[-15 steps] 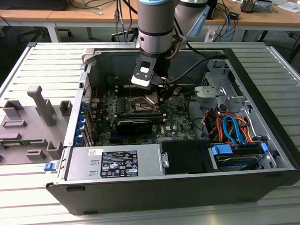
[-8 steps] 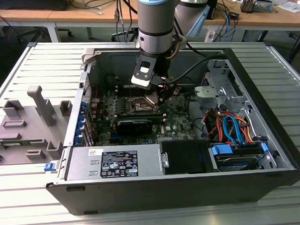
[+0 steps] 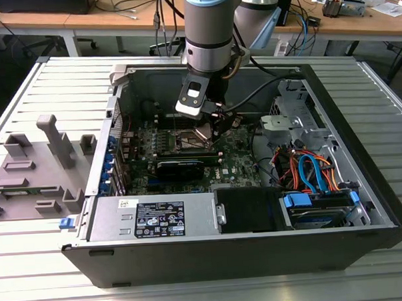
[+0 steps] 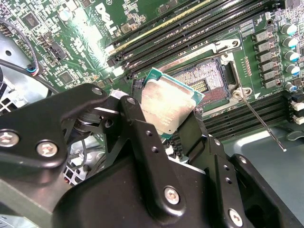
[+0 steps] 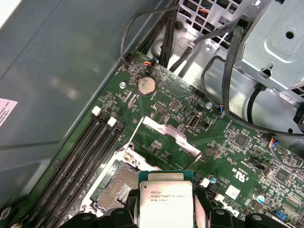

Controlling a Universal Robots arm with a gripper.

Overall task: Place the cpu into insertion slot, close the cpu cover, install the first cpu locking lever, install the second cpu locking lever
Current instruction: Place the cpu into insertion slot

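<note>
We see a slatted metal table (image 3: 33,278) carrying an open computer case (image 3: 225,256), which lies on its side across the middle of the table. A grey fixture (image 3: 35,171) sits on the table by the edge at the exterior view's left. The arm (image 3: 209,30) reaches down into the case from its far wall. The green motherboard (image 3: 235,159) covers the case floor, in the part toward the exterior view's left.

Over the board, the gripper (image 4: 166,124) has its black fingers (image 4: 137,118) pinched on two opposite edges of the cpu (image 4: 168,107). We find the cpu held tilted, silvery top showing, just beside the insertion slot (image 4: 204,80) and not seated in it. The slot's contact field is bare. The cpu cover (image 5: 178,135) stands swung open at the slot's edge. A thin lever (image 4: 263,123) angles away from the slot's corner.
</note>
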